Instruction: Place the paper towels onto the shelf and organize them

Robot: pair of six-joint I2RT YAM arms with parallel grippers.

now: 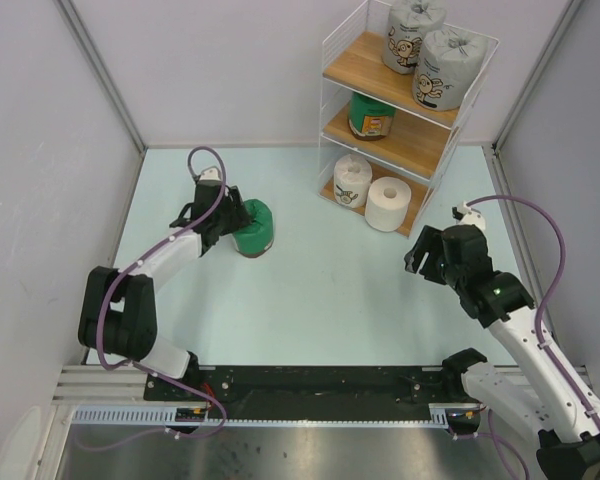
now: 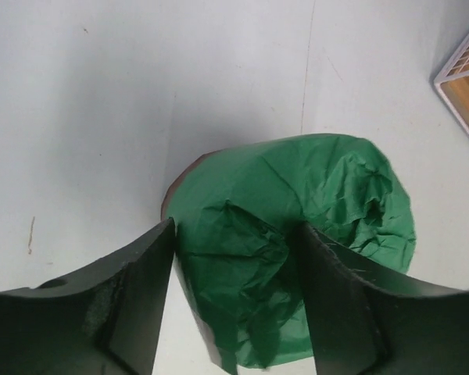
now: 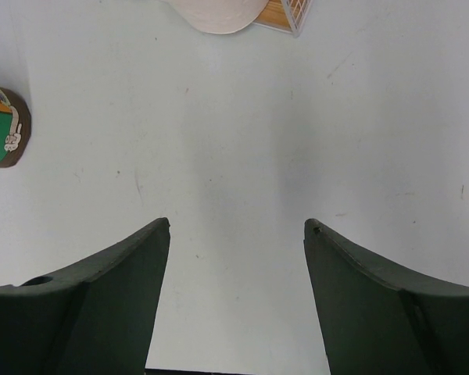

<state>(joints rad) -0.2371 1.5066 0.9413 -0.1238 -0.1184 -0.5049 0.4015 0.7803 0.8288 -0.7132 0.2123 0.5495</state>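
A green-wrapped paper towel roll [image 1: 254,228] stands on the table left of centre. My left gripper [image 1: 223,216] is open at its left side. In the left wrist view the roll [image 2: 297,211] fills the gap of the gripper [image 2: 236,226], with one finger at its left edge and the other over its crumpled top. The shelf [image 1: 420,150] stands at the back right. It holds two grey cartoon-print rolls [image 1: 435,60] on top, a green roll [image 1: 370,115] in the middle, and a white-wrapped roll [image 1: 352,180] and a bare white roll [image 1: 388,203] at the bottom. My right gripper [image 1: 422,255] is open and empty over bare table.
Grey walls enclose the table on three sides. The shelf corner [image 2: 465,74] shows at the right of the left wrist view. The right wrist view shows its gripper [image 3: 237,223], the bare white roll [image 3: 219,12], the shelf foot [image 3: 285,12] and the green roll [image 3: 0,129] far left.
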